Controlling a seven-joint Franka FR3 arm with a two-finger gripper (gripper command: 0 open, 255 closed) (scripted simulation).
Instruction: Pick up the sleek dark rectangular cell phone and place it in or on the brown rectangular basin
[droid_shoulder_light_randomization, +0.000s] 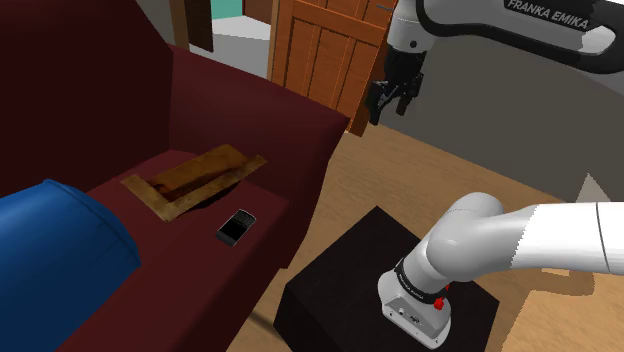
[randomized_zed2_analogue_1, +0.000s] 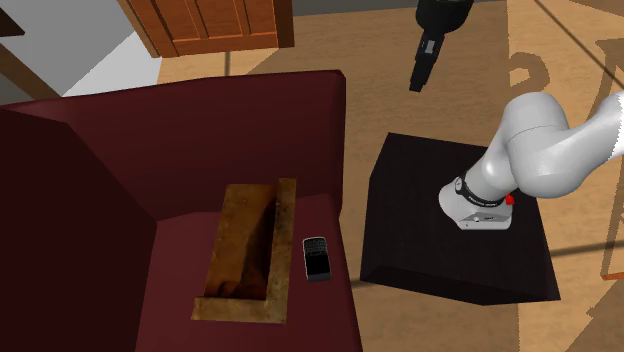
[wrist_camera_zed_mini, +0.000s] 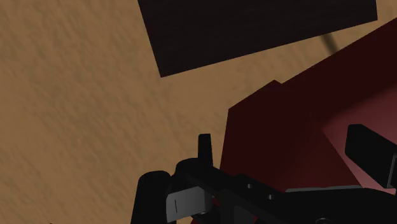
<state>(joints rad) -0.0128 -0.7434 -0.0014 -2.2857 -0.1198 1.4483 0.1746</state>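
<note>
The dark rectangular cell phone (droid_shoulder_light_randomization: 236, 226) (randomized_zed2_analogue_1: 317, 258) lies flat on the dark red sofa seat, close to the seat's front edge. Right beside it rests the brown rectangular basin (droid_shoulder_light_randomization: 160, 200) (randomized_zed2_analogue_1: 285, 240), a shallow tray with nothing in it. My black gripper (droid_shoulder_light_randomization: 390, 106) (randomized_zed2_analogue_1: 420, 82) hangs high in the air, off the sofa's end and well away from the phone. In the wrist view the gripper (wrist_camera_zed_mini: 286, 153) is open, its fingers (wrist_camera_zed_mini: 203, 149) standing wide apart with nothing between them, above the sofa's armrest and the wooden floor.
A blue cushion (droid_shoulder_light_randomization: 60, 240) lies on the seat at the shoulder view's left. The sofa's armrest (droid_shoulder_light_randomization: 310, 130) (randomized_zed2_analogue_1: 330, 120) rises between gripper and phone. The black stand (droid_shoulder_light_randomization: 340, 285) (randomized_zed2_analogue_1: 420, 200) (wrist_camera_zed_mini: 254, 32) sits on wooden floor. A wooden door (droid_shoulder_light_randomization: 320, 45) (randomized_zed2_analogue_1: 215, 20) stands behind.
</note>
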